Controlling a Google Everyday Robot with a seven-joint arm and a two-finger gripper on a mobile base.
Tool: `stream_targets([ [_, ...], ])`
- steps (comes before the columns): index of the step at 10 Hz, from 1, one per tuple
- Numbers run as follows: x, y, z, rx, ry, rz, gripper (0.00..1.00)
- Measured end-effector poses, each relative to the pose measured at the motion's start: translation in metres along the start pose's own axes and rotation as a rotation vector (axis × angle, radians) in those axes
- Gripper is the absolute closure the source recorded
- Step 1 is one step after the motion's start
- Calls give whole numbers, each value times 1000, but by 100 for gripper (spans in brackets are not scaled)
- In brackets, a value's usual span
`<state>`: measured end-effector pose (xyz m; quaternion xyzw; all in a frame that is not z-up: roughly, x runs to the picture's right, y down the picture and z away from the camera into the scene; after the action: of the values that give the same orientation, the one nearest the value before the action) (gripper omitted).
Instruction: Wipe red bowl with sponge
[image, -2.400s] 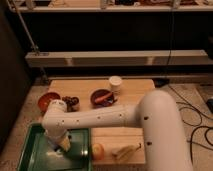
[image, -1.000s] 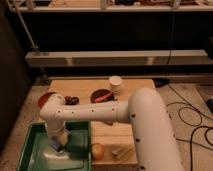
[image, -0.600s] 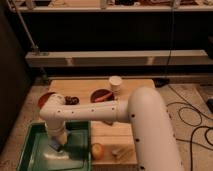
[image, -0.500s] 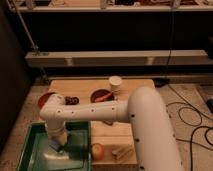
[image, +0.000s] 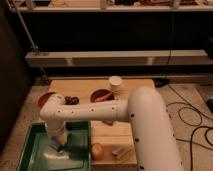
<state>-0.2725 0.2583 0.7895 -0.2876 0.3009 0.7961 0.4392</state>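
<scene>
- Gripper (image: 58, 142) sits low inside the green tray (image: 80, 146), at the end of the wrist that drops from the arm's elbow. I cannot make out how wide it is spread, nor whether it has hold of anything.
- Right at its tip I see a small pale blue block, which I take for the sponge (image: 53, 146). It lies on or beside a patch of light on the tray floor; I cannot tell which.
- I judge the step in hand to be picking up the sponge. I want it gripped squarely and deep.
- I would lift straight up until clear of the tray wall before swinging toward the bowl.
- The red bowl (image: 44, 100) stands on the wooden table (image: 137, 85) just beyond the tray, partly hidden by the elbow. No wiping has begun.
- The maroon bowl (image: 102, 95) and the paper cup (image: 115, 82) stand further right, and I must not steer for those.
</scene>
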Motion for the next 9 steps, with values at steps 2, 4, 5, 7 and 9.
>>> stream_targets([
  [2,4,3,-21,1,-3,-2,100],
  [4,13,7,-56,1,1,-1,100],
  [5,18,9,-80,1,2,0,100],
  [7,25,14,-116,-1,2,1,100],
  [9,28,19,-146,-10,-3,1,100],
])
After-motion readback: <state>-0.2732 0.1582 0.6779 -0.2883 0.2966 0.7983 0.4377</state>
